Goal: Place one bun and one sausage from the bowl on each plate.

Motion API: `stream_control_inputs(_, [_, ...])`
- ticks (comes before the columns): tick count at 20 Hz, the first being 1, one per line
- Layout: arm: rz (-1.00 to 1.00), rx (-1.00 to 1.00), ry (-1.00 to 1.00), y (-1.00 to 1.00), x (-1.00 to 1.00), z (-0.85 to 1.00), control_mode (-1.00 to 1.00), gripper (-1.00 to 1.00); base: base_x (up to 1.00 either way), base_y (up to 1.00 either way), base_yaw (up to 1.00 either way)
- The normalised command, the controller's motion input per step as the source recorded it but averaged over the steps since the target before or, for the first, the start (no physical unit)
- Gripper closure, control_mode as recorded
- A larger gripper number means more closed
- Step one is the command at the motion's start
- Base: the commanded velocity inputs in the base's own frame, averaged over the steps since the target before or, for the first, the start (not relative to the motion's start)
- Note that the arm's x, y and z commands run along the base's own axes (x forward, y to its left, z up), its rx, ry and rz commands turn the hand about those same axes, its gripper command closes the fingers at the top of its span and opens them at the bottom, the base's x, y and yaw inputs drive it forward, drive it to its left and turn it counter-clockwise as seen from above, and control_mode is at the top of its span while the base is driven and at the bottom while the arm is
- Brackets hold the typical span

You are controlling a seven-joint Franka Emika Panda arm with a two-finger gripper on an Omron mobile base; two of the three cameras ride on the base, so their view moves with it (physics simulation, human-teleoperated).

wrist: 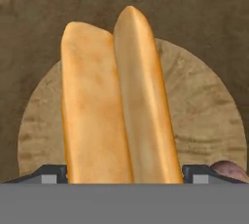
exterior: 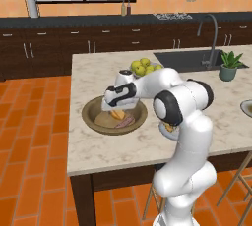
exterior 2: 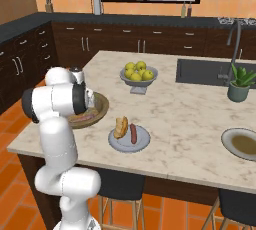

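Observation:
The brown wooden bowl [exterior: 88,114] [exterior 2: 102,105] sits near the island's left end. My gripper [exterior: 117,110] [wrist: 124,174] reaches down into it, and its fingertips [wrist: 53,174] press against both sides of a split golden bun [wrist: 116,101] [exterior: 118,115] lying on the bowl floor [wrist: 209,111]. A pink sausage [exterior: 125,122] [wrist: 228,168] lies beside that bun. A grey plate [exterior 2: 142,145] near the front edge carries another bun [exterior 2: 120,126] and a sausage [exterior 2: 133,132]. A second plate [exterior 2: 227,141] [exterior: 246,107] lies at the right end.
A grey footed bowl of yellow-green apples [exterior: 143,68] [exterior 2: 138,74] stands behind the wooden bowl. The sink [exterior: 192,59] [exterior 2: 205,71] with its faucet and a potted plant [exterior: 229,65] [exterior 2: 240,85] are at the far right. Stools stand under the island's front edge.

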Motion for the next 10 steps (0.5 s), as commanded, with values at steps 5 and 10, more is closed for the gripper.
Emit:
stream_control_inputs(5, [-0.08,0.01,0.00,-0.70,-0.99,0.65,-1.00,1.00,0.00,0.00,0.00])
stream_control_inputs(10, [-0.15,0.01,0.02,-0.92,-0.98,0.65,-1.00,1.00,0.00,0.00,0.00])
